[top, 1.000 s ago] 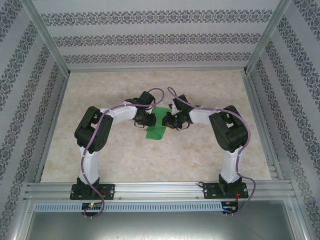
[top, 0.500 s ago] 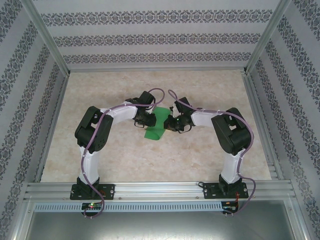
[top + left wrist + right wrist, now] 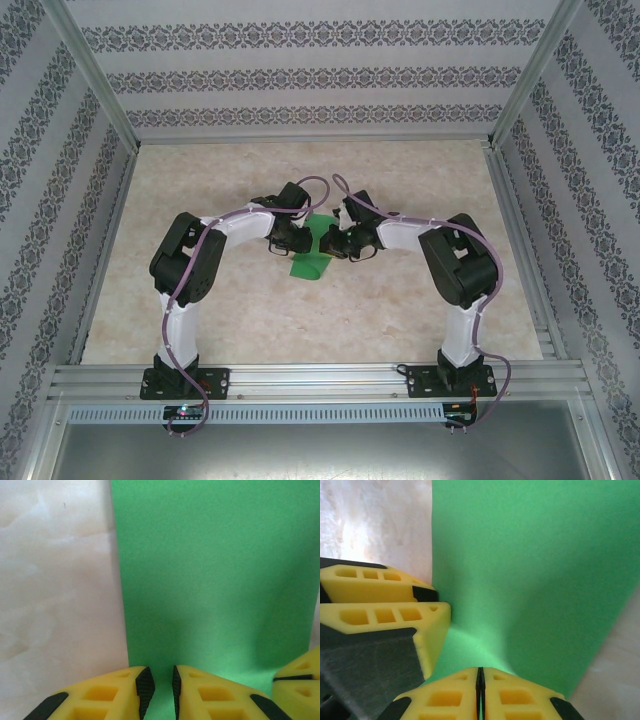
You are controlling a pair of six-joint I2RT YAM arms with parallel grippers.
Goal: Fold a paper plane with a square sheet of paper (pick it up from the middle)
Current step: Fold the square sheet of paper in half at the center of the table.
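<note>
Right gripper (image 3: 336, 243) has swung back left since half a sec ago and is in tight vs the left gripper (image 3: 291, 240) again, as it was a full sec back; left arm hasn't budged. Green paper (image 3: 311, 263) sits mid-table (image 3: 200, 180) btwn the two grippers: far part lifted up btwn them, near part curling down toward the arm bases w/ a rounded edge. Left wrist view: left gripper (image 3: 159, 685) jaws narrow, just a slit apart, over the paper (image 3: 215, 580), which shows through the slit and runs on ahead as a broad strip, its straight left edge over the pale marbled table (image 3: 55, 605). The other gripper's yellow fingertips (image 3: 305, 665) poke in bottom right. Right wrist view: right gripper (image 3: 480, 682) pads pressed together on a raised pinch of paper (image 3: 535, 565), which tents up to the tips. Left gripper's fingers (image 3: 395, 592) lie just beside, at the paper's left edge, touching it.
</note>
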